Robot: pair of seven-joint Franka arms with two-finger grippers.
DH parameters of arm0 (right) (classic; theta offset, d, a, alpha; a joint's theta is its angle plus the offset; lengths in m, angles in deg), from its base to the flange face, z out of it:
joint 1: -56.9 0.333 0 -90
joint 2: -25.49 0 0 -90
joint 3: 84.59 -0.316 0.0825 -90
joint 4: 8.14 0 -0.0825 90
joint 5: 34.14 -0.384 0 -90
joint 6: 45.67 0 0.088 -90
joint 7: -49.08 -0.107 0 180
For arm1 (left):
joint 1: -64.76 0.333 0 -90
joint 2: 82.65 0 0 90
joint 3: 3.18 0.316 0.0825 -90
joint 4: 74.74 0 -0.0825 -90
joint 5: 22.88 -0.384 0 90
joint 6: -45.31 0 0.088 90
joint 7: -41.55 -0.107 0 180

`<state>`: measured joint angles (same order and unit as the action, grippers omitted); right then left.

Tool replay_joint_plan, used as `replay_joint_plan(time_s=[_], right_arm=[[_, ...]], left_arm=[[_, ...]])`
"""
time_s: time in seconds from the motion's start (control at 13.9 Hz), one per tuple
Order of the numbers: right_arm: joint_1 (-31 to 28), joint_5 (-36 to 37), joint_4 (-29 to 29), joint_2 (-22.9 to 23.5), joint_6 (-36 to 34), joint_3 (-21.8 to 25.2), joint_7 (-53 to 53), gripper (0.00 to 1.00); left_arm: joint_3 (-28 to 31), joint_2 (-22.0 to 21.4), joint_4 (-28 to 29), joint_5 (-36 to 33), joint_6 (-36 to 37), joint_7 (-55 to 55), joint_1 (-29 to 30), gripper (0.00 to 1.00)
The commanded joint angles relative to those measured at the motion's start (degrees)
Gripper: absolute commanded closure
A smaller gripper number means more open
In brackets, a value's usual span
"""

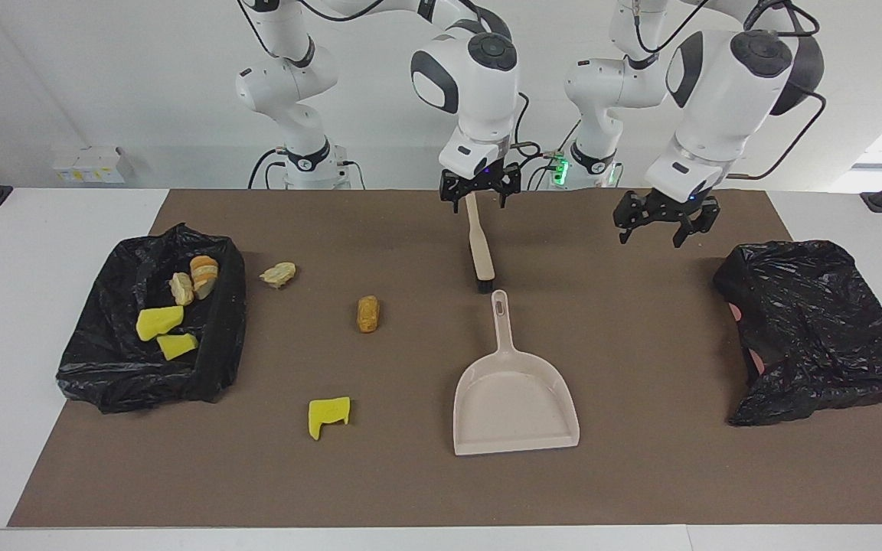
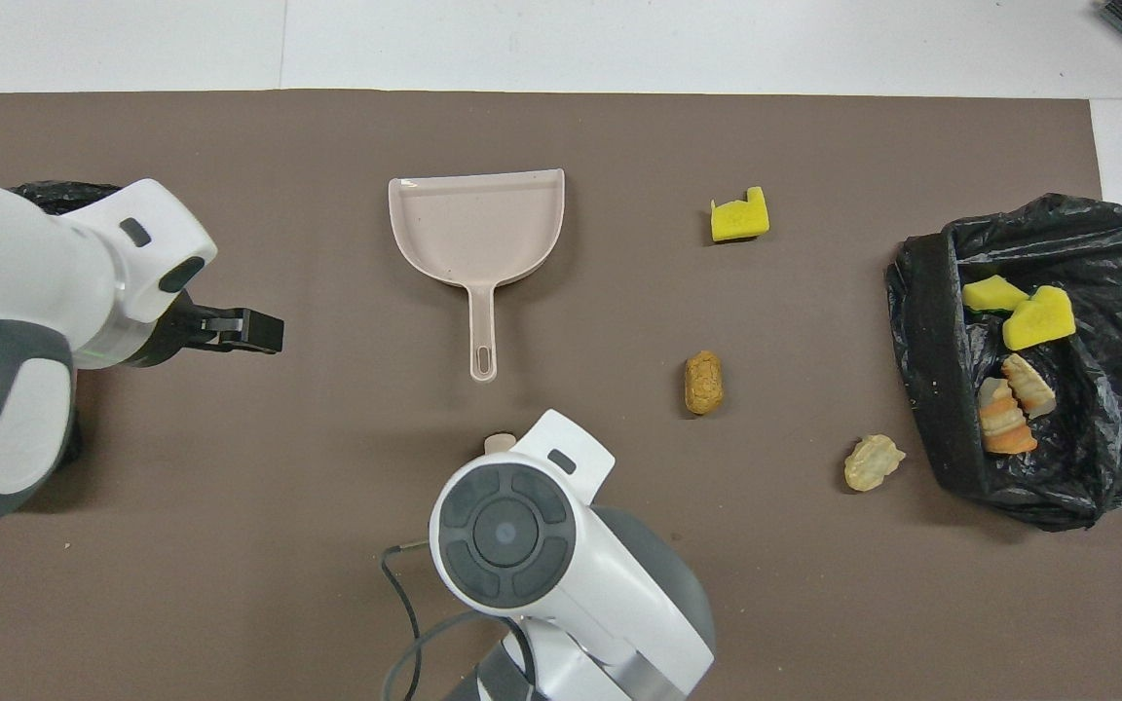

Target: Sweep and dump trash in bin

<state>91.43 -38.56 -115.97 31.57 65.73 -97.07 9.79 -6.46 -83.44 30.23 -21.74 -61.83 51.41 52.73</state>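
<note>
Your right gripper (image 1: 478, 197) hangs with fingers apart over the handle end of the tan wooden brush (image 1: 479, 249), not clamping it. Left gripper (image 1: 665, 228) is fingers apart over bare brown mat (image 1: 640, 459), moving. The pale pink plastic dustpan (image 1: 514, 398) lies empty just past the brush. Three loose trash scraps (image 1: 367, 314) lie toward the black-bagged bin (image 1: 219, 337), four inside it.

Facing view: high camera across the table, looking toward the robots. Overhead view: camera above the robots' end, looking steeply down and forward. Both share the brown mat (image 1: 640, 474) (image 2: 230, 584), dustpan (image 1: 515, 398) (image 2: 476, 229) and open bin (image 1: 215, 367) (image 2: 931, 389), half a turn apart.
</note>
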Motion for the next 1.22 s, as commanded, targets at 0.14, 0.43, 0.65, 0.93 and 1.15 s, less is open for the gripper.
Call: replay_joint_plan(time_s=[0.14,0.43,0.65,0.93,1.15], right_arm=[[3.3,-2.8,-14.6,-3.4,9.3,0.1,-1.6,0.01],[5.8,-4.0,-18.5,-2.6,15.2,0.1,-3.9,0.08],[7.0,-4.0,-19.9,-2.2,16.0,0.1,-2.6,0.17],[7.2,-4.0,-21.6,-2.0,18.6,0.1,-4.1,0.37],[7.2,-4.0,-20.1,-1.0,18.7,0.1,-5.4,0.56]], left_arm=[[0.8,5.9,0.2,0.2,-9.8,11.1,-5.9,0.0],[0.8,11.8,-0.6,-2.1,-18.4,20.4,-10.2,0.0],[0.9,15.3,-1.0,-3.7,-22.7,24.9,-13.3,0.0],[0.8,17.2,-1.8,-6.0,-24.5,28.8,-16.2,0.0],[0.9,18.4,-1.7,-6.1,-25.0,29.7,-18.1,0.0]])
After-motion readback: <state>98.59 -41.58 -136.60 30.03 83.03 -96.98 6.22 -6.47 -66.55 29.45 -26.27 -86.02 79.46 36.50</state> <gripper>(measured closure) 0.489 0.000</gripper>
